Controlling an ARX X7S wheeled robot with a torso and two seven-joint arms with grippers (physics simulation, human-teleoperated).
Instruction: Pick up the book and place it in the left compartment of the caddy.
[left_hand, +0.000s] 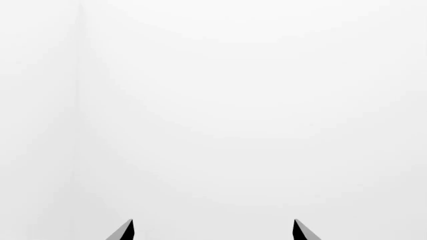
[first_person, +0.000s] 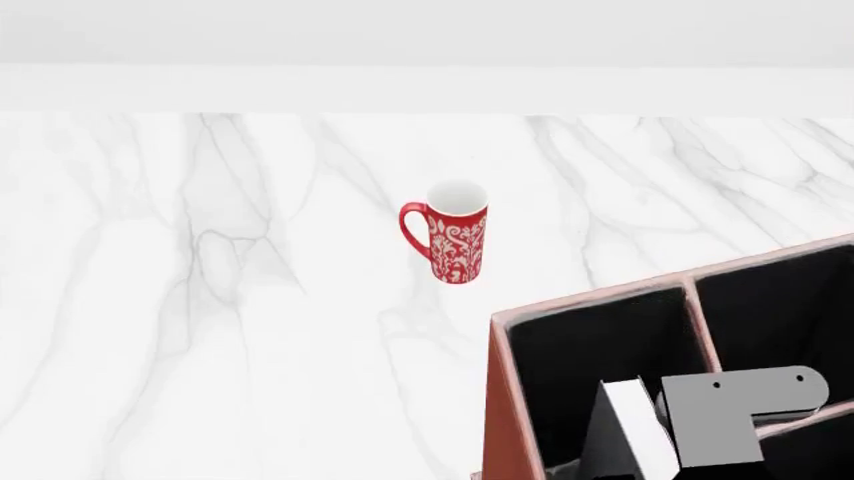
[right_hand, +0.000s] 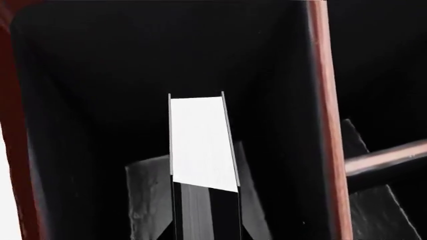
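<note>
One book (right_hand: 200, 145) clamped in the right gripper (right_hand: 207, 220) inside the one caddy's (first_person: 514, 400) left compartment (right_hand: 100, 100); one mug (first_person: 454, 235) mid-surface; left gripper (left_hand: 213, 232) released.

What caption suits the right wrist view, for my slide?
Right gripper holds the book upright inside the caddy's left compartment.

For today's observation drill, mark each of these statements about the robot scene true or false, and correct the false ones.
1. The mug stands upright on the marble table. True.
2. The left gripper holds the book. False: it is open and empty.
3. The book is over the caddy's left compartment, held by the right gripper. True.
4. The mug sits inside the caddy. False: it stands apart from it on the table.
</note>
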